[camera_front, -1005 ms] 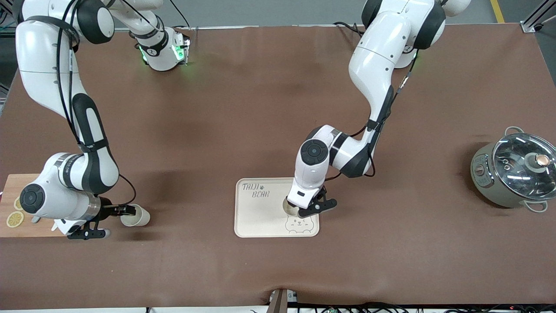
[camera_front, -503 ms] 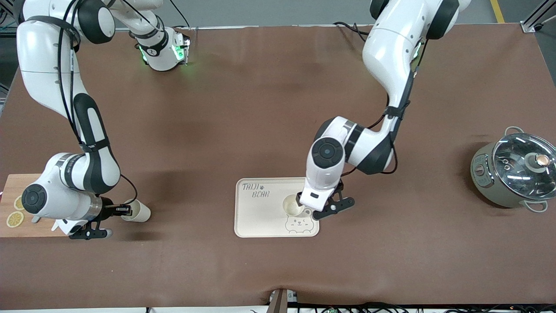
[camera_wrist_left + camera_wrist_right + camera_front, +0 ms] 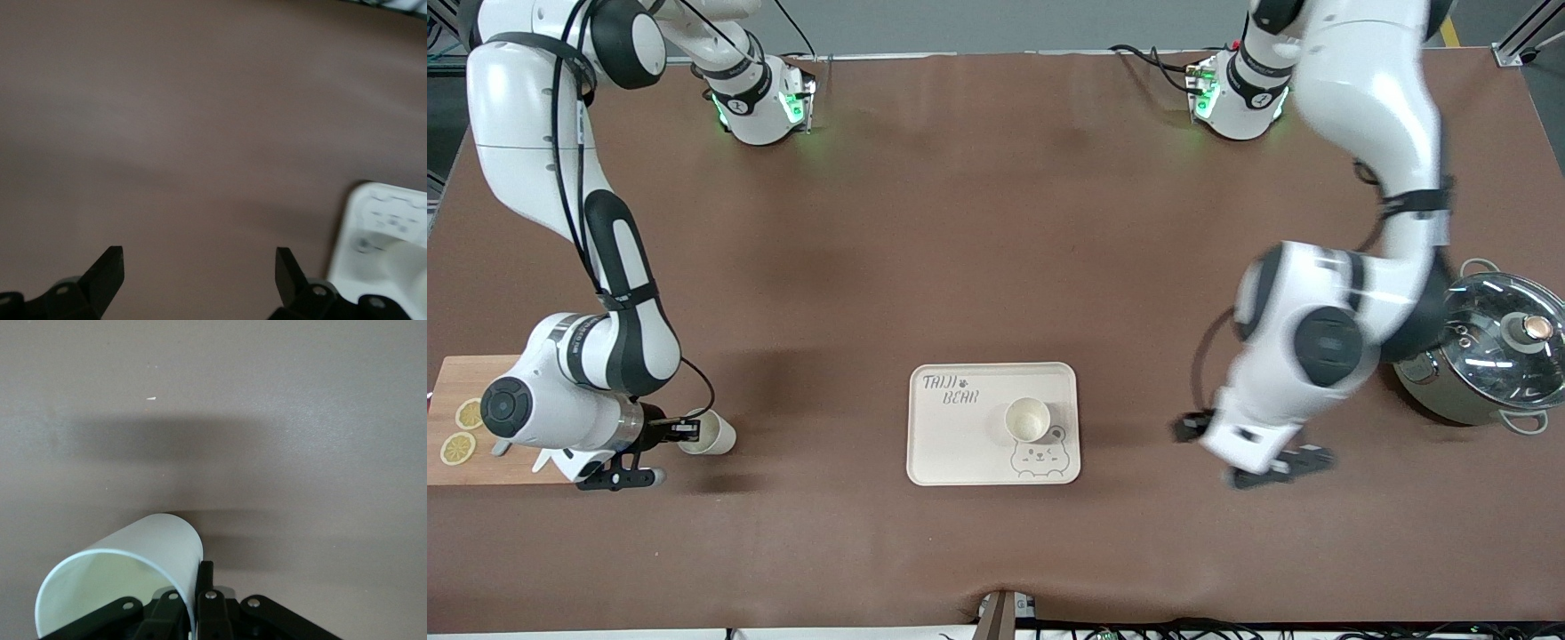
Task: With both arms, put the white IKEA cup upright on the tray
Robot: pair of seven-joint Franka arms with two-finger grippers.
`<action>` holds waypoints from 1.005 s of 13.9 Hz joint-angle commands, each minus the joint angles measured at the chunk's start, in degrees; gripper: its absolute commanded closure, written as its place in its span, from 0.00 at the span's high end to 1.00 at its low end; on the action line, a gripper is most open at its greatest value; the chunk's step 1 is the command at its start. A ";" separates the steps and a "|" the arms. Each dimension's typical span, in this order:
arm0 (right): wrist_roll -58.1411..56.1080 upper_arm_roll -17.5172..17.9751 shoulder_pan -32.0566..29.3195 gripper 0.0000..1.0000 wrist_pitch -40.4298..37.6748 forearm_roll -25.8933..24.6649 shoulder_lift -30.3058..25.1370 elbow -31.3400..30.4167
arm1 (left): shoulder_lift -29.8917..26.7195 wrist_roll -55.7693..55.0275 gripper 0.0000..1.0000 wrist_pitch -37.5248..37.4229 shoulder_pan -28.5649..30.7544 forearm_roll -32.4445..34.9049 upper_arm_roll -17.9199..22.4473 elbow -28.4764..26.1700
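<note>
A white cup (image 3: 1027, 420) stands upright, mouth up, on the cream tray (image 3: 960, 444), beside the bear drawing. My left gripper (image 3: 1227, 453) is open and empty over bare table between the tray and the pot. In the left wrist view its fingers (image 3: 110, 267) stand wide apart, with a corner of the tray (image 3: 383, 233) beside them. My right gripper (image 3: 685, 431) is shut on the wall of a second white cup (image 3: 713, 434), held on its side low over the table beside the cutting board. In the right wrist view the fingers (image 3: 203, 577) pinch that cup's rim (image 3: 127, 570).
A grey pot with a glass lid (image 3: 1485, 351) stands at the left arm's end of the table. A wooden cutting board (image 3: 463, 382) with lemon slices (image 3: 458, 447) lies at the right arm's end, under the right arm's wrist.
My left gripper has let go of the cup on the tray and swung away toward the pot. My right gripper has just closed on its cup and shifted only slightly.
</note>
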 commanded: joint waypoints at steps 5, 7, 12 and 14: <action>4.37 0.05 1.68 0.00 -8.50 1.13 -1.21 5.11 | -0.89 22.02 1.00 2.28 12.85 -7.30 -0.74 -1.33; 10.95 0.13 4.22 0.00 -9.99 1.13 -2.18 5.11 | -6.60 21.84 1.00 -1.13 13.74 -7.48 -0.48 -1.42; 32.14 0.22 12.22 0.00 -10.79 1.13 -3.86 5.20 | -20.40 21.67 1.00 -15.89 13.74 -6.78 0.05 -1.33; 39.52 0.31 15.21 0.00 -10.79 1.13 -3.86 5.28 | -24.27 21.40 1.00 -20.90 13.56 -5.65 0.05 -1.42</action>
